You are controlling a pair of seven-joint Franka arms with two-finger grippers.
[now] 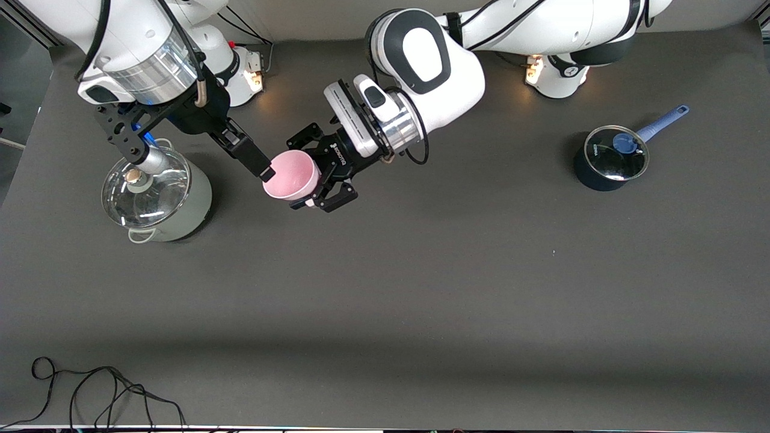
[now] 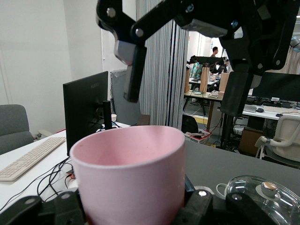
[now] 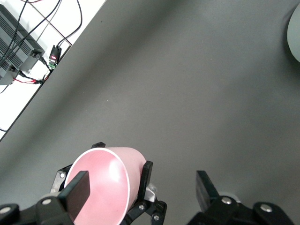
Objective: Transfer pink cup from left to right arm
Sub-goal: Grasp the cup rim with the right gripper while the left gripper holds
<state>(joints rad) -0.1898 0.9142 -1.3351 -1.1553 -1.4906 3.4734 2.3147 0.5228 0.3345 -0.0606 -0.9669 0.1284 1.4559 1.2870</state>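
Between the 2 grippers over the table, the pink cup [image 1: 291,175] sits clamped in the left gripper [image 1: 319,174]; the right gripper [image 1: 264,171], fingers spread wide, straddles its rim.

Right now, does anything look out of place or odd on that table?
Nothing stands out. The left gripper holds the pink cup upright in the air, intact, while the open right gripper has one finger at its rim. Both pots keep their lids on.

Mid-air handoff over the desk [image 1: 385,288].
I see the small pale-pink plastic cup [image 1: 291,175] in my left end effector [image 1: 313,174], my right end effector [image 1: 255,157] at its rim, beside the lidded grey-green pot [image 1: 157,198].
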